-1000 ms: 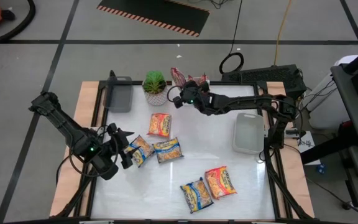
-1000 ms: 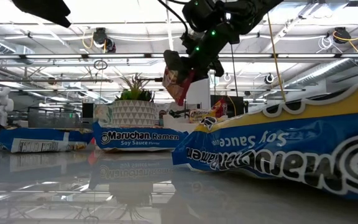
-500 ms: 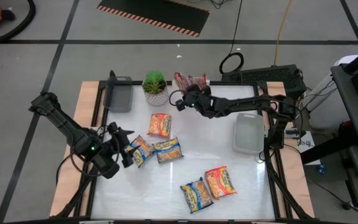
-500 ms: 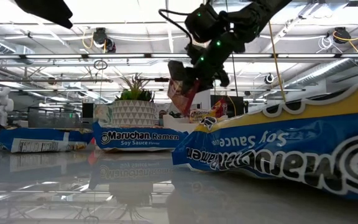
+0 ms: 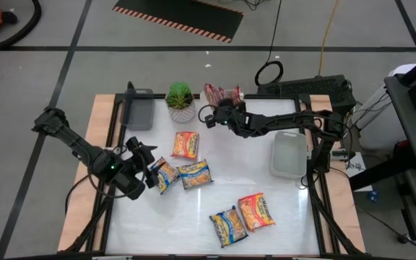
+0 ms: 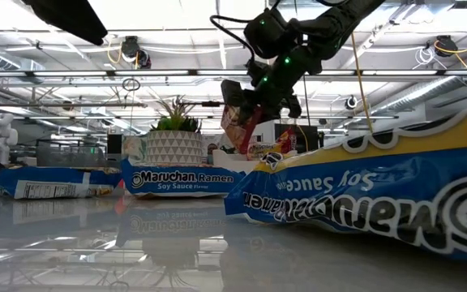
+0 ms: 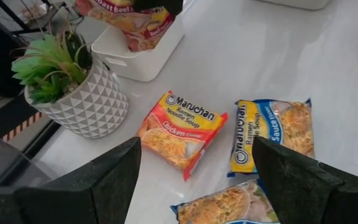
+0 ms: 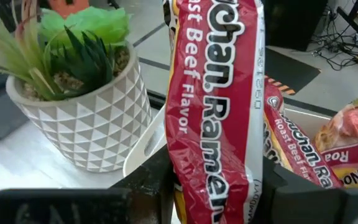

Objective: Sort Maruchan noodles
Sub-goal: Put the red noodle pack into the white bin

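Note:
My right gripper (image 5: 217,114) is shut on a red Roast Beef noodle packet (image 8: 213,106), held over a white tray (image 7: 143,57) at the table's far edge. More red packets (image 8: 294,158) lie in that tray. My left gripper (image 5: 144,157) hovers open at the table's left, just left of a blue packet (image 5: 164,174). Flat on the table lie an orange chicken packet (image 7: 182,129), a blue soy sauce packet (image 7: 272,134), and two more packets (image 5: 241,218) near the front edge. My right gripper pinches the red packet's near end (image 8: 188,177) between its two fingers (image 8: 157,186). The packet reaches forward past the fingertips, bowed across its width. It comes in slanting down from the table's right. The packet (image 6: 237,118) hangs tilted, its lower end down at the tray's rim.
A potted green plant (image 5: 180,101) stands just left of the white tray, close to the held packet. A grey tray (image 5: 137,110) sits at the far left, another white tray (image 5: 289,153) at the right. Bare tabletop lies in the middle.
My right gripper has sunk a little toward the white tray at the far edge and rolled slightly, still shut on the red packet, which has come lower with it.

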`<state>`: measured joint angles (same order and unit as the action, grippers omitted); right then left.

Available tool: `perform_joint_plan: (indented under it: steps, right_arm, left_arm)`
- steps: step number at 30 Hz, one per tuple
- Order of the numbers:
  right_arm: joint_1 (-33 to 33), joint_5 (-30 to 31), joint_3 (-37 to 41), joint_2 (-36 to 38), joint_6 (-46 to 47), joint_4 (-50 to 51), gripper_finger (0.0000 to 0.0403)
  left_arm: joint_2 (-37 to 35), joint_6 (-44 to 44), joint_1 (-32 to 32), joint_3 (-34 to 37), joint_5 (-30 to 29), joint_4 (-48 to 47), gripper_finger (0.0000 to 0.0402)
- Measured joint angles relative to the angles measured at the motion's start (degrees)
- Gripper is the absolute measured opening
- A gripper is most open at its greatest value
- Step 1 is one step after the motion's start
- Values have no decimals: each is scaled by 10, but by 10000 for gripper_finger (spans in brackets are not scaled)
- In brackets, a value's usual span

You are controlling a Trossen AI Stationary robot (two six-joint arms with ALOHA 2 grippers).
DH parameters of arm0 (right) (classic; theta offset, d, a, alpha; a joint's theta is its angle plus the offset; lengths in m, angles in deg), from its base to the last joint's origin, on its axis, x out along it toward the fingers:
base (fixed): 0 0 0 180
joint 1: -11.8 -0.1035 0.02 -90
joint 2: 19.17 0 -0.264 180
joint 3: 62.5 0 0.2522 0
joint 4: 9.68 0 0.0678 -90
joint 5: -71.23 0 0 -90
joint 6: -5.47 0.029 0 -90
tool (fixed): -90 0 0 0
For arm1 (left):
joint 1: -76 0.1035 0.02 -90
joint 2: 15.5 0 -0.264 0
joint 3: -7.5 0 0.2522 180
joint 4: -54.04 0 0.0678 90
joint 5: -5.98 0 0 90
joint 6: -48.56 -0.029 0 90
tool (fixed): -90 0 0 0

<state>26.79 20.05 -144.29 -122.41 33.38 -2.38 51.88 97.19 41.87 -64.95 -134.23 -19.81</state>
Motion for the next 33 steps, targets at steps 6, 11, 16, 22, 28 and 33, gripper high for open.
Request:
perform_joint_plan:
  steps: [6,11,16,22,28,33]
  right_arm:
    - [13,2,0,0,27,7,116]
    - [15,11,9,0,91,10,116]
    - [12,49,18,0,116,11,116]
    - [4,49,18,0,120,1,116]
    - [3,47,18,-23,122,-3,116]
    - [3,46,18,-49,133,-26,116]
  left_arm:
    - [0,-12,17,0,28,3,312]
    - [0,-20,25,0,29,3,312]
    - [0,-25,34,0,39,3,312]
    - [0,-26,34,0,39,3,312]
    - [0,-25,34,0,39,6,312]
    - [0,-30,34,0,40,26,312]
